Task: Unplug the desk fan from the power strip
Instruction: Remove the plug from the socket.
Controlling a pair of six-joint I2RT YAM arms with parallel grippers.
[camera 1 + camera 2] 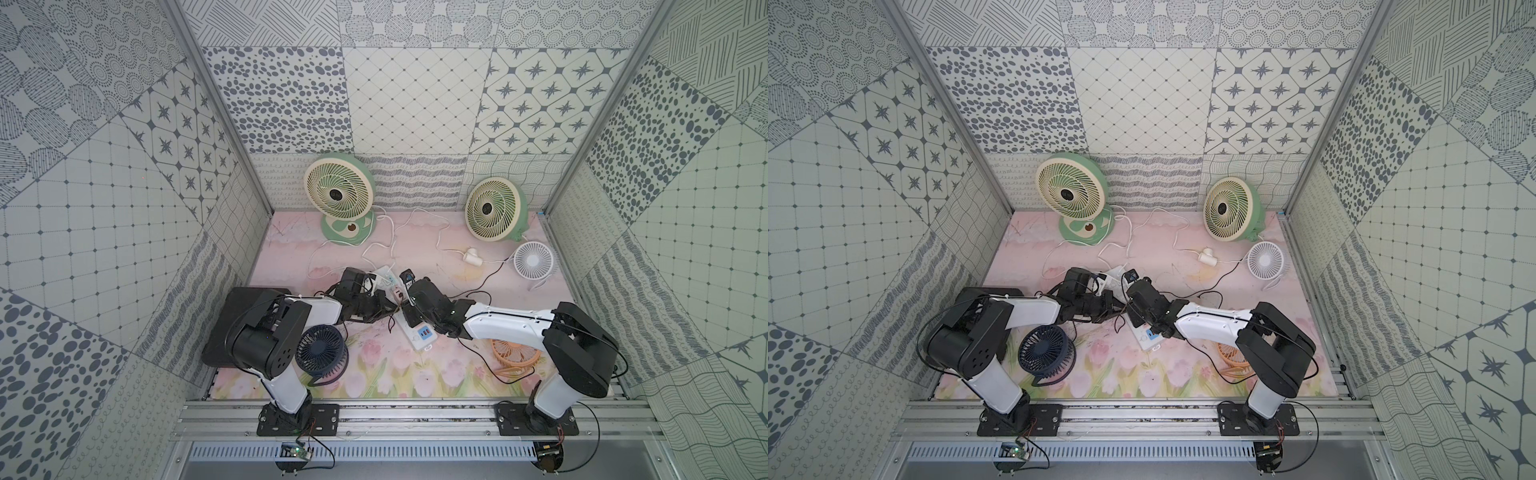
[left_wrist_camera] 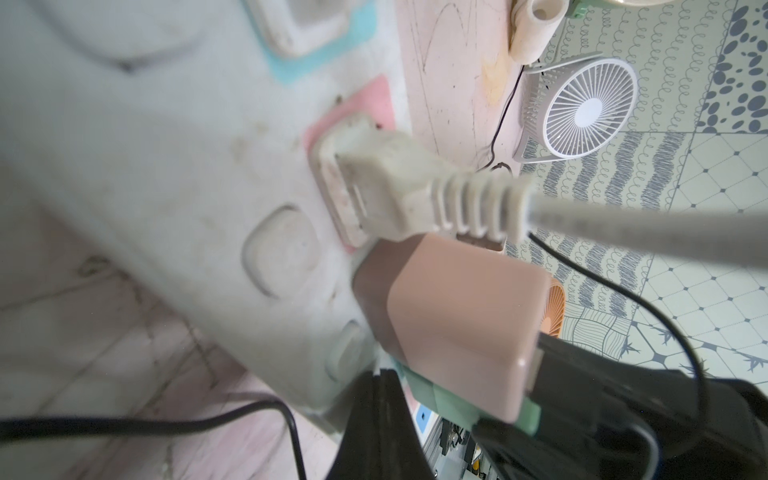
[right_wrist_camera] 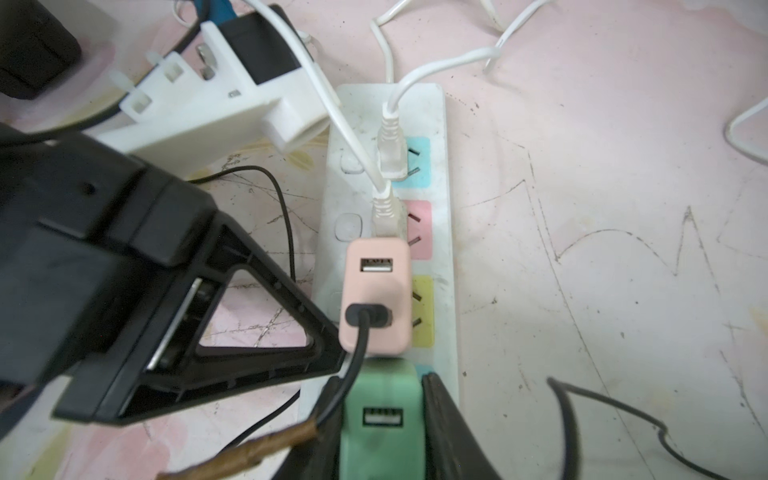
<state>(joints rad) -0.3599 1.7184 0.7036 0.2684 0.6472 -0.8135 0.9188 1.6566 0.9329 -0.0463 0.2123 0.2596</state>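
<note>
White power strip [image 3: 442, 266] with socket panels in pastel blue, pink and yellow. White plugs [image 3: 392, 158]; pink adapter [image 3: 376, 299] with black cable [image 3: 360, 336]; green adapter [image 3: 380, 399]. Bench [image 1: 374, 361]: pale pink, tulip print. Walls [image 1: 415, 99]: pale tiles patterned in grey dots, lattices, stars and waves. Green fans [image 1: 338, 193] with cream grilles; white fan [image 1: 533, 260]; navy fan [image 1: 321, 351]; orange fan [image 1: 513, 353].

robot-manipulation lab cell, seen from above. aluminium profile posts [image 1: 216, 104] frame three walls of printed pattern panels [image 1: 411, 99]; the tabletop carries a pink floral mat [image 1: 374, 374]. along the lower edge of the frame, a left arm [image 1: 270, 332] and a right arm [image 1: 507, 328] stand on black base plates [image 1: 298, 419] bolted to an aluminium rail [image 1: 415, 415], above a slotted cable duct [image 1: 395, 451] and a bare circuit board [image 1: 296, 453].
</note>
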